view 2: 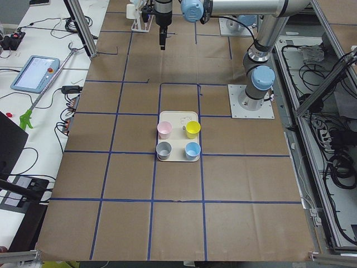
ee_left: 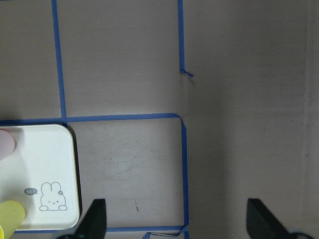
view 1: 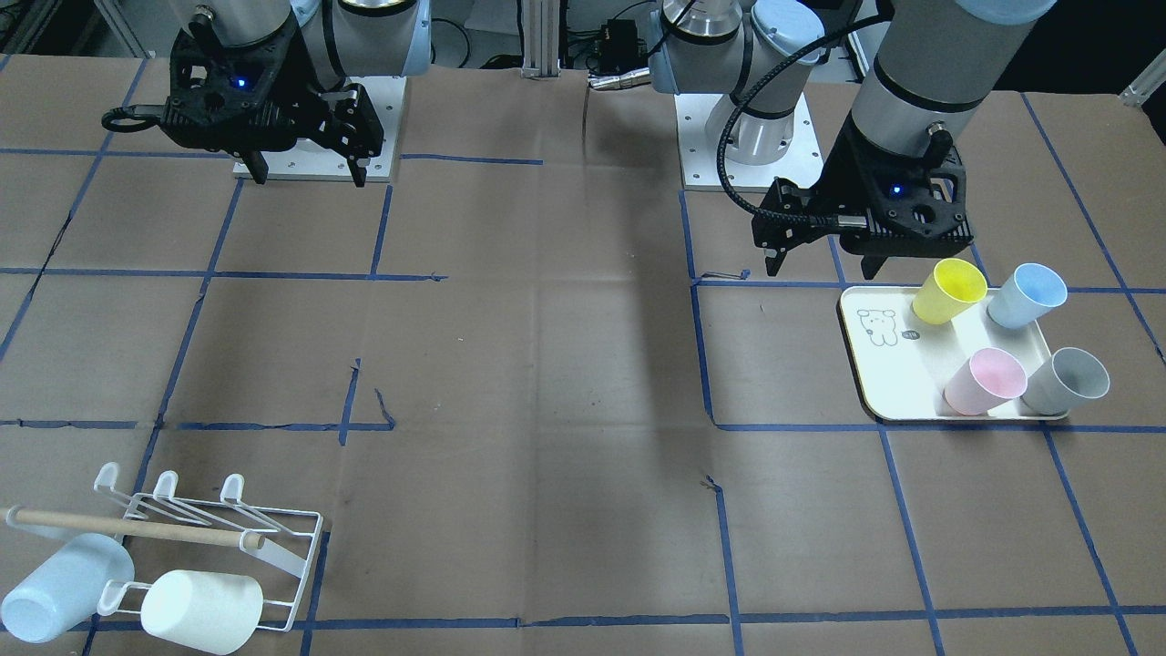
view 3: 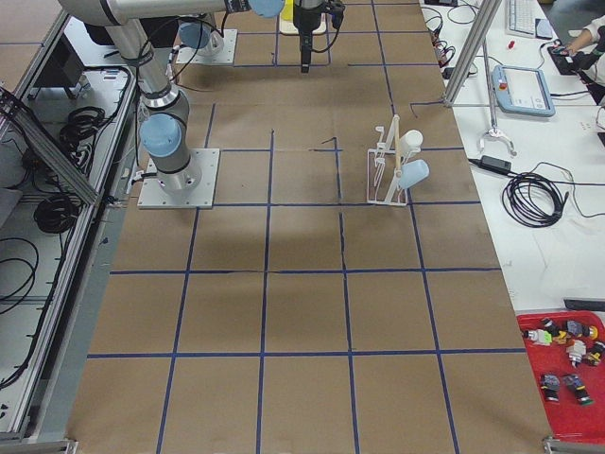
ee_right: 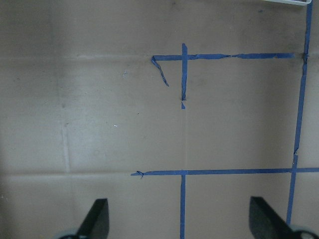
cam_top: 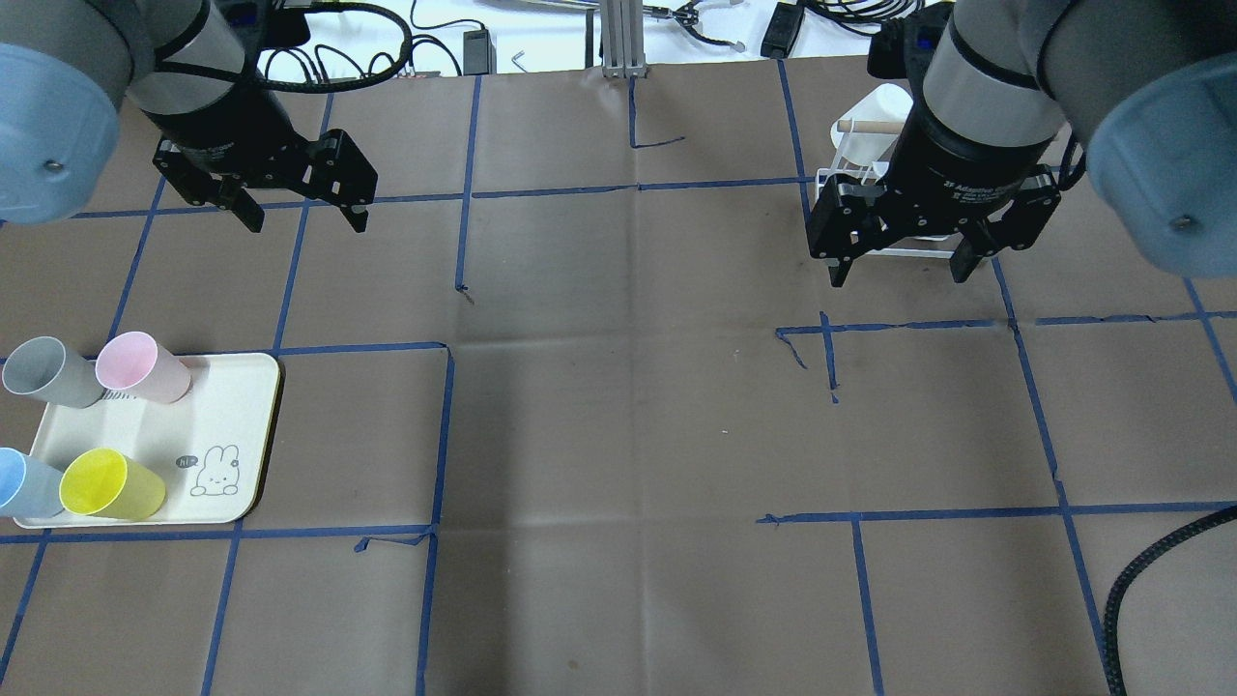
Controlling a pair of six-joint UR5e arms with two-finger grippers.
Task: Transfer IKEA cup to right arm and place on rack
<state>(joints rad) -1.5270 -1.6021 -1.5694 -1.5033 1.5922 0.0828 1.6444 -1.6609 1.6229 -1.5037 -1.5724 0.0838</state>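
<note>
Upright on cream tray (view 1: 897, 364): yellow cup (view 1: 949, 291), blue cup (view 1: 1027, 295), pink cup (view 1: 984, 381), grey cup (view 1: 1066, 381), low beside left fingers (ee_left: 95, 219), spread wide, empty. White rack (view 1: 137, 527) with two hung cups (view 1: 200, 609) ahead of right fingers (ee_right: 97, 219), likewise wide, empty. Brown tabletop (cam_top: 628, 435), blue tape (cam_top: 966, 512) grid; cables (view 3: 534, 199), teach pendant (view 2: 34, 72) alongside.

Matt brown paper (view 1: 547, 364), creased in places, covers the table and is gridded with smooth blue tape (view 1: 703, 364). At one corner the rack (view 1: 196, 515) is white coated wire with a bare pale wooden dowel (view 1: 137, 527). The pastel cups (view 1: 947, 292) look like matt plastic, though the view is too small to be sure. The cream tray (view 1: 888, 374) is smooth with a faint sheen.
</note>
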